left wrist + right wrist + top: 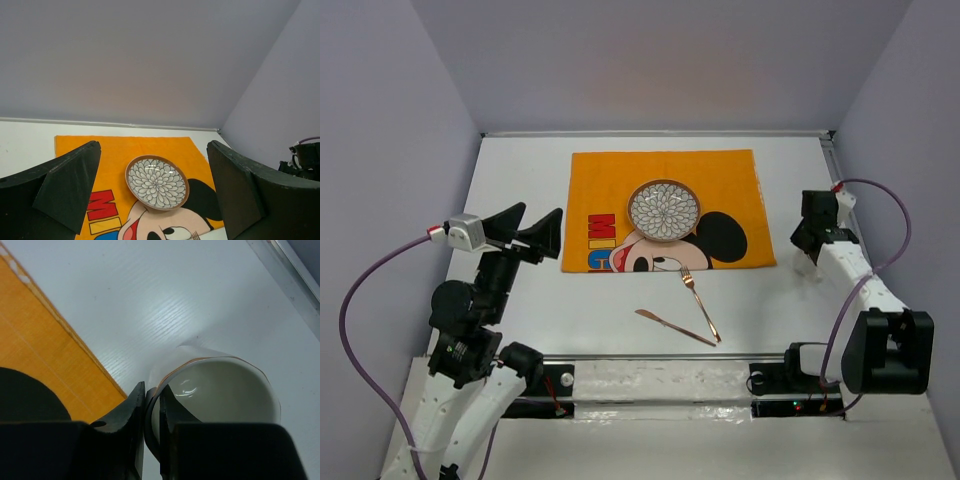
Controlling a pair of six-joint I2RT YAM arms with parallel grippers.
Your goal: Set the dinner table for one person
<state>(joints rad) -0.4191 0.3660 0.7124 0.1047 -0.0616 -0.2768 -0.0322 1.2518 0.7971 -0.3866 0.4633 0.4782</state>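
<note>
The white dinner table (520, 170) carries an orange Mickey Mouse mat (610, 180). A patterned plate with a brown rim (664, 210) sits on the mat; it also shows in the left wrist view (157, 182). A copper fork (701, 303) and knife (673, 327) lie in a V on the table in front of the mat. My right gripper (151, 405) is shut on the wall of a white cup (220, 390), right of the mat (45, 355). My left gripper (534, 233) is open and empty, raised left of the mat.
The table's metal rim (290, 275) runs to the right of the cup. Grey walls enclose the table on three sides. The arm bases and a metal rail (660, 380) sit at the near edge.
</note>
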